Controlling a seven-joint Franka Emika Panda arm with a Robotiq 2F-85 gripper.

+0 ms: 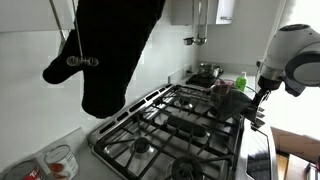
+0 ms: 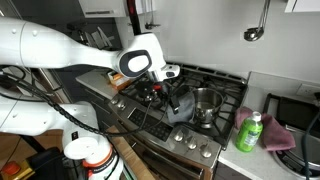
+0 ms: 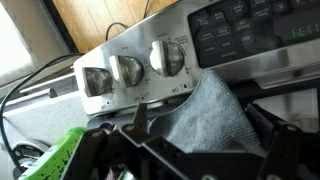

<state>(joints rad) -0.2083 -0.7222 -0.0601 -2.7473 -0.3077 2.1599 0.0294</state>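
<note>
In an exterior view, the end effector (image 1: 258,100) hangs at the front edge of the stove (image 1: 170,125), just beside a gray cloth (image 1: 224,96) lying on the grates. A pot (image 1: 207,72) stands further back, with a green bottle (image 1: 240,82) near it.

In an exterior view, the end effector (image 2: 165,88) sits above the gray cloth (image 2: 182,106), beside the pot (image 2: 205,103). The green bottle (image 2: 250,132) stands on the counter (image 2: 265,165).

In the wrist view, the end effector (image 3: 200,135) has its fingers apart, clamped on nothing. The gray cloth (image 3: 205,115) lies between them, below the knobs (image 3: 165,57).
</note>
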